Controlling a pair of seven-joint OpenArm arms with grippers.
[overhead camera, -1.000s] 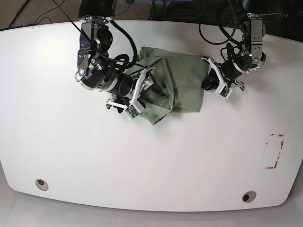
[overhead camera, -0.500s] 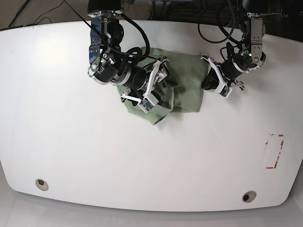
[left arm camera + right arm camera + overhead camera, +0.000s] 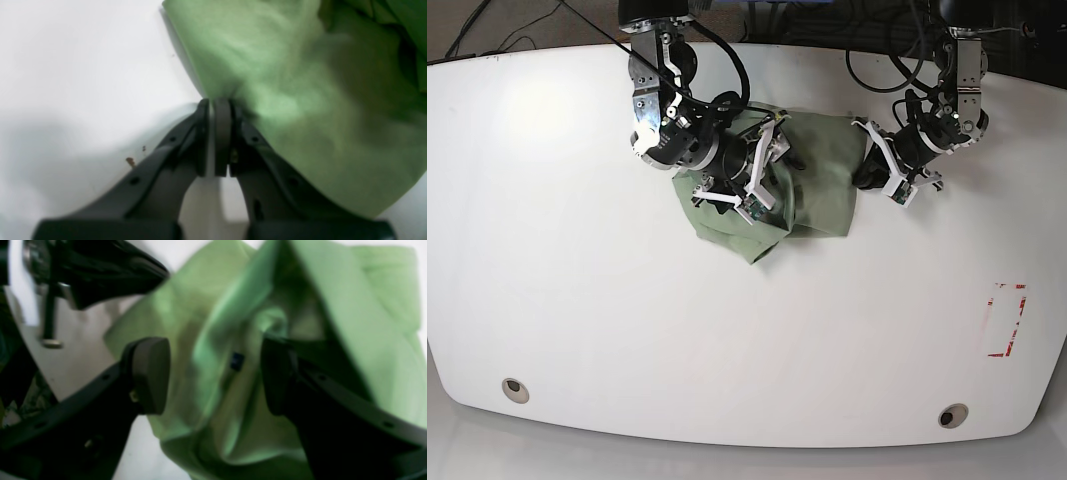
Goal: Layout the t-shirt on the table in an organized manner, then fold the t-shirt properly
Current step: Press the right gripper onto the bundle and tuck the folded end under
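The pale green t-shirt (image 3: 822,190) lies bunched and partly folded at the back middle of the white table (image 3: 727,330). My left gripper (image 3: 864,172) is at the shirt's right edge. In the left wrist view its jaws (image 3: 218,133) are shut, pinching the edge of the shirt (image 3: 300,100) low on the tabletop. My right gripper (image 3: 777,155) hovers over the shirt's left half. In the right wrist view it (image 3: 213,373) is open, with crumpled folds of the shirt (image 3: 233,323) between and below its fingers (image 3: 150,373).
Two grey grommets (image 3: 515,389) (image 3: 953,415) sit near the front edge. Red tape marks (image 3: 1007,320) are at the right. Cables hang over the back edge (image 3: 877,70). Dark arm parts show at the top left of the right wrist view (image 3: 100,270).
My right arm has moved right and toward the back, from the shirt's left front corner to over its left half. The shirt's left part stayed about where it was. My left arm stayed put.
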